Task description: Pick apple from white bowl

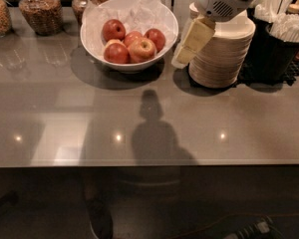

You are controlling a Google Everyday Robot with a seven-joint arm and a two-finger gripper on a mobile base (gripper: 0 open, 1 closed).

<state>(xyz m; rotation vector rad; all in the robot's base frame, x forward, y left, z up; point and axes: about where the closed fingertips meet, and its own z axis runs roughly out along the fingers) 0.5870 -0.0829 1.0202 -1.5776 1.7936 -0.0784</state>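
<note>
A large glossy white bowl [102,49] lined with crinkled white paper stands at the back of the grey counter. It holds several red apples [129,43]. My gripper [185,48] hangs from the white arm at the upper right. Its cream-coloured fingers point down and to the left, just right of the bowl's rim and in front of the paper plate stack. It holds nothing that I can see.
A stack of beige paper plates [222,54] and stacked paper bowls stand right of the white bowl. Black cups with straws and utensils [284,34] are at the far right. Glass jars [39,9] line the back left. The counter's front edge [149,164] runs across the lower frame.
</note>
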